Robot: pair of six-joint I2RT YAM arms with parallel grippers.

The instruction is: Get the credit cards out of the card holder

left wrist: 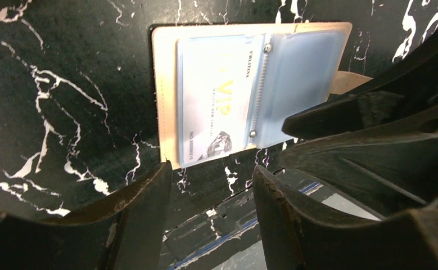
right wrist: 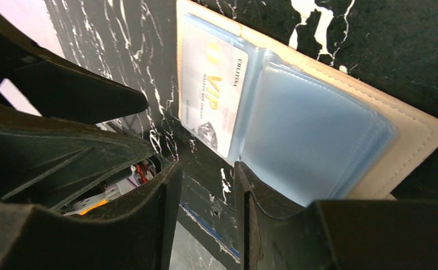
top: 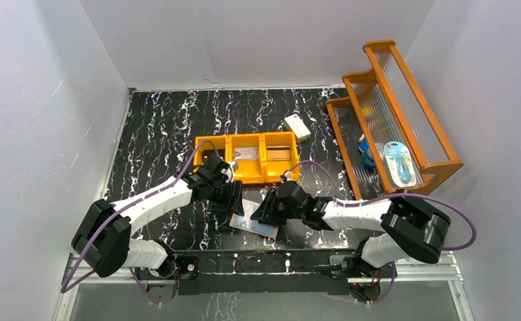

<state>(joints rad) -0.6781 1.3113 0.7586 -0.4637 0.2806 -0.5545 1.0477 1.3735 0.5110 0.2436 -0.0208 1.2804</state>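
Note:
The card holder (top: 254, 224) lies open on the black marble table near its front edge, peach rim up, blue-grey pockets showing. A pale credit card (left wrist: 211, 101) with gold "VIP" print sits in one pocket, also seen in the right wrist view (right wrist: 213, 90). The other pocket (right wrist: 312, 140) looks blue and shows no card face. My left gripper (left wrist: 211, 177) is open and empty, just above the holder's near edge on the card side. My right gripper (right wrist: 205, 169) is open and empty, with one fingertip (right wrist: 244, 174) at the edge of the other pocket.
An orange three-compartment bin (top: 247, 157) stands just behind the holder, with flat greyish things in two compartments. A white box (top: 297, 127) lies behind it. An orange stepped rack (top: 391, 114) stands at the right. The table's front rail (top: 264, 257) is close below the holder.

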